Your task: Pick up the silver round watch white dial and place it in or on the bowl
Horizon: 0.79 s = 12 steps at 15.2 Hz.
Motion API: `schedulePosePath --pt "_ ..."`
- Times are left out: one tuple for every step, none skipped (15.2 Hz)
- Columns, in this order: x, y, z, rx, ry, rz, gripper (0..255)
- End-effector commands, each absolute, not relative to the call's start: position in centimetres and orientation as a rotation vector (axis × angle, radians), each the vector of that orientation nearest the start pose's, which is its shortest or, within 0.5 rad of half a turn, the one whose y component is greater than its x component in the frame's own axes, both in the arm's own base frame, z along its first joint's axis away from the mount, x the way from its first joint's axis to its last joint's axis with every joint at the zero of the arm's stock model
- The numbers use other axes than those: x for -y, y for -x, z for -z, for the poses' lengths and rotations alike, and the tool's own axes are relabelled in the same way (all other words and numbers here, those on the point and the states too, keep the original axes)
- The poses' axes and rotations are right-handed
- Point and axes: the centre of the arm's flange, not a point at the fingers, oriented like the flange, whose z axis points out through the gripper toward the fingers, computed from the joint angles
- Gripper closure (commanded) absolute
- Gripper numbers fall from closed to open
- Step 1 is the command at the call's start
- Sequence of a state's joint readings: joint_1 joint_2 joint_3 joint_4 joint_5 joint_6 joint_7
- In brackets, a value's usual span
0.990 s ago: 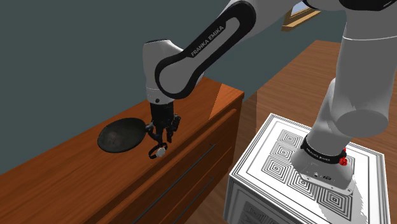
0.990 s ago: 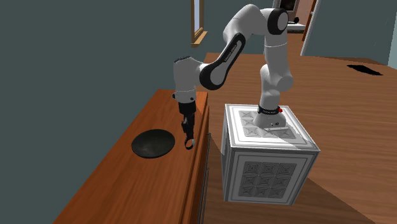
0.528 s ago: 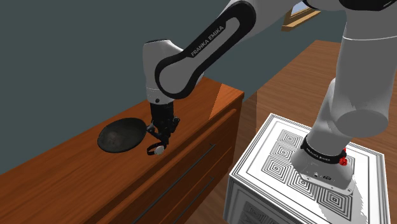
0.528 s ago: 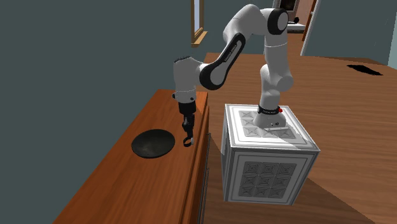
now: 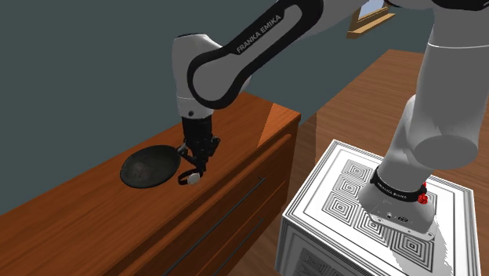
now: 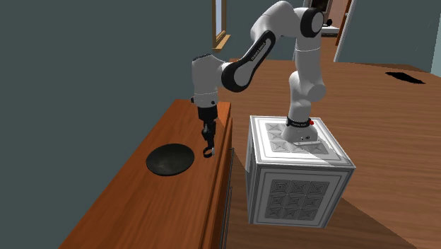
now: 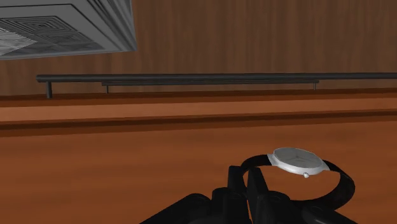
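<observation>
The watch [image 7: 297, 160] has a silver round case, a pale dial and a black strap loop. My gripper [image 7: 248, 186] is shut on the strap beside the case. In the shoulder view the gripper [image 5: 196, 162] points down over the wooden dresser top, and the watch [image 5: 190, 178] hangs from its fingertips just above the wood. A dark, shallow bowl [image 5: 149, 166] lies on the dresser just beyond the watch toward the shoulder view's left. In the second exterior view the gripper [image 6: 207, 143] with the watch [image 6: 208, 153] is a short way to the right of the bowl [image 6: 170, 159].
The brown dresser [image 5: 235, 141] has long dark drawer handles [image 7: 191, 78] on its front, and its front edge runs close to the gripper. My patterned box stand [image 6: 297, 170] sits on the wooden floor beside the dresser. A dark teal wall rises behind.
The fingers have closed on the watch strap. The arm has risen a little and shifted toward the bowl, carrying the watch up off the dresser top.
</observation>
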State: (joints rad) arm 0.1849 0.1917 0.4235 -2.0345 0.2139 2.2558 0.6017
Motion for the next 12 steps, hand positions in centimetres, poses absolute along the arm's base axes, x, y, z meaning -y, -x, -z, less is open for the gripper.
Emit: schedulePosePath --pt "-33.5 -48.2 -37.7 -0.195 2.905 -0.156 255" --pt "-33.5 -48.2 -38.3 -0.195 2.905 -0.156 255" --pt "-33.5 -48.2 -38.8 -0.195 2.905 -0.156 255" --pt "-33.5 -48.2 -39.3 -0.195 2.905 -0.156 255" --pt "-33.5 -48.2 -39.8 -0.195 2.905 -0.156 255" --pt "-33.5 -48.2 -40.4 -0.195 2.905 -0.156 255" --pt "-33.5 -48.2 -40.9 -0.195 2.905 -0.156 255" --pt "-33.5 -48.2 -41.4 -0.195 2.905 -0.156 255" --pt "-33.5 -48.2 -41.9 -0.195 2.905 -0.156 255" --pt "-33.5 -48.2 -42.5 -0.195 2.905 -0.156 255" --pt "-33.5 -48.2 -43.0 -0.195 2.905 -0.156 255" --pt "-33.5 -48.2 -43.5 -0.195 2.905 -0.156 255"
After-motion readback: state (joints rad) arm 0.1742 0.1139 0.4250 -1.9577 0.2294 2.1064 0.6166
